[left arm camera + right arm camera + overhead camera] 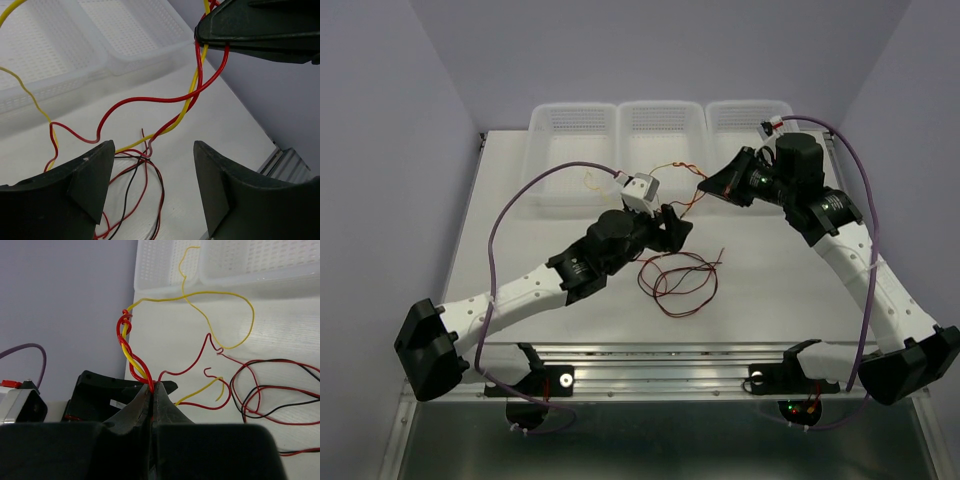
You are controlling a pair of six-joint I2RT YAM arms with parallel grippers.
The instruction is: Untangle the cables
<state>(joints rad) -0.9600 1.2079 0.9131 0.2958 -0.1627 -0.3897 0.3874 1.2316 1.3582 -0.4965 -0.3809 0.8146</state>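
Observation:
The cables are thin red, yellow and black wires. A red and a yellow cable [131, 352] are twisted together, and my right gripper [154, 386] is shut on that twist well above the table. The same pinch shows at my right gripper [199, 39] in the left wrist view, with red [150, 100] and yellow [184, 111] strands hanging from it. Red and black loops [675, 283] lie on the table. My left gripper [152, 147] is open over them with nothing between its fingers. It sits just left of the right gripper [703, 186], whose tip faces my left gripper [677, 226].
Three white perforated baskets [660, 120] line the table's back edge. A loose yellow strand [220, 295] trails toward the baskets [250, 265]. Purple arm cables [505, 215] arc over both sides. The metal rail [650, 365] runs along the near edge.

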